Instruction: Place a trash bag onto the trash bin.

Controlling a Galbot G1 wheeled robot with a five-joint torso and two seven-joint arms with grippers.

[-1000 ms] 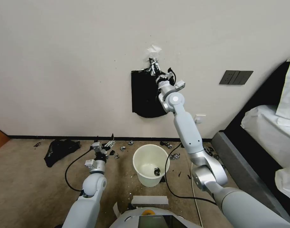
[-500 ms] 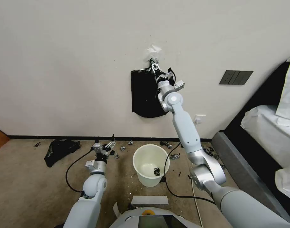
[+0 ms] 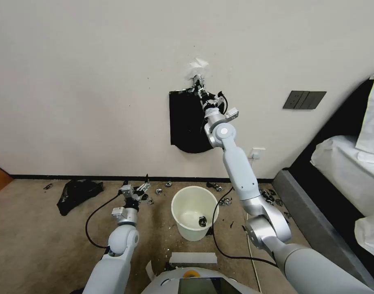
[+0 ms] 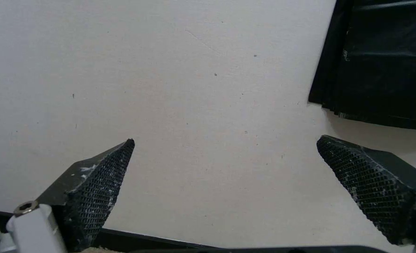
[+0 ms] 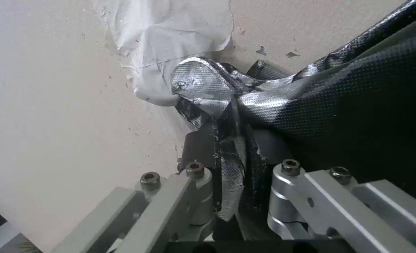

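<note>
- Head view: your right gripper (image 3: 200, 86) is raised to the wall, at the top edge of the flat black sheaf (image 3: 187, 122) that hangs there below a patch of torn white tape (image 3: 198, 63). The trash bin (image 3: 195, 212) stands upright on the carpet near the wall, between your two arms, with a small dark scrap lying inside it. Your left gripper (image 3: 134, 187) hovers low over the floor, to the bin's left, its jaws spread. A squashed black plastic heap (image 3: 78, 194) lies on the carpet further left, well apart from the bin. Small dark bits are scattered along the baseboard.
- Left wrist view: you see both textured fingertips (image 4: 100, 186) wide apart with nothing between them, pointing at bare wall; the black sheaf (image 4: 381, 63) hangs off to one side.
- Right wrist view: your right gripper (image 5: 234, 165) is pinched together on a twisted strip of black plastic, the trash bag (image 5: 231, 154), just beside the crumpled silvery part (image 5: 201, 84) where the sheaf gathers. How much of the bag is free of the sheaf you cannot tell.
</note>
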